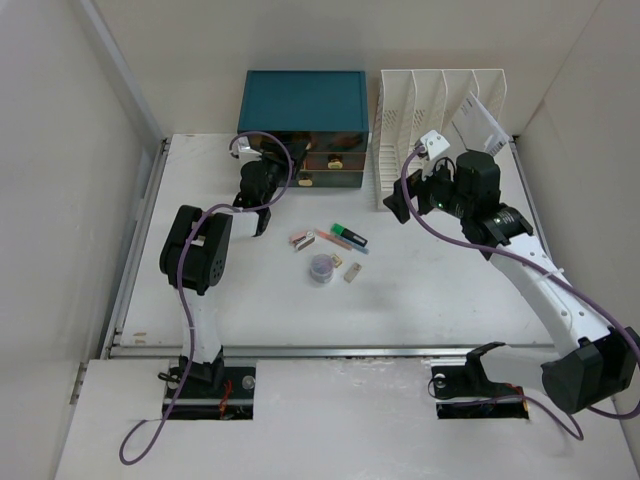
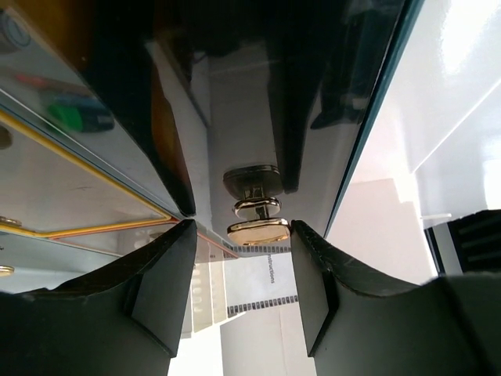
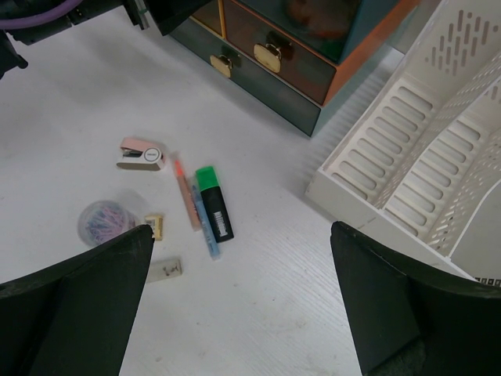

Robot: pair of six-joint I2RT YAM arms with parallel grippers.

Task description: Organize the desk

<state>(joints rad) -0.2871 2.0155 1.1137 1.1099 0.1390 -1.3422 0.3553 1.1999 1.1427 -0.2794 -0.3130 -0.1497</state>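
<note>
The white desk (image 1: 430,290) carries a small heap of items at its middle: a pink stapler (image 1: 302,239), a green highlighter (image 1: 349,236) beside two pens, a round tub of paper clips (image 1: 321,268) and a small eraser (image 1: 352,272). At the front left of the teal drawer box (image 1: 302,100), my left gripper (image 1: 278,178) stands open. In the left wrist view a gold drawer knob (image 2: 258,229) sits at my left gripper's (image 2: 243,235) tips, against the right finger and apart from the left one. My right gripper (image 3: 243,235) hovers wide open over bare desk (image 3: 274,313).
A white slotted file rack (image 1: 440,120) stands at the back right, close beside my right wrist, with its corner (image 3: 391,180) close by the gripper. The stapler (image 3: 142,153), highlighter (image 3: 214,202), tub (image 3: 106,221) and eraser (image 3: 163,271) lie left of it. Walls enclose the desk.
</note>
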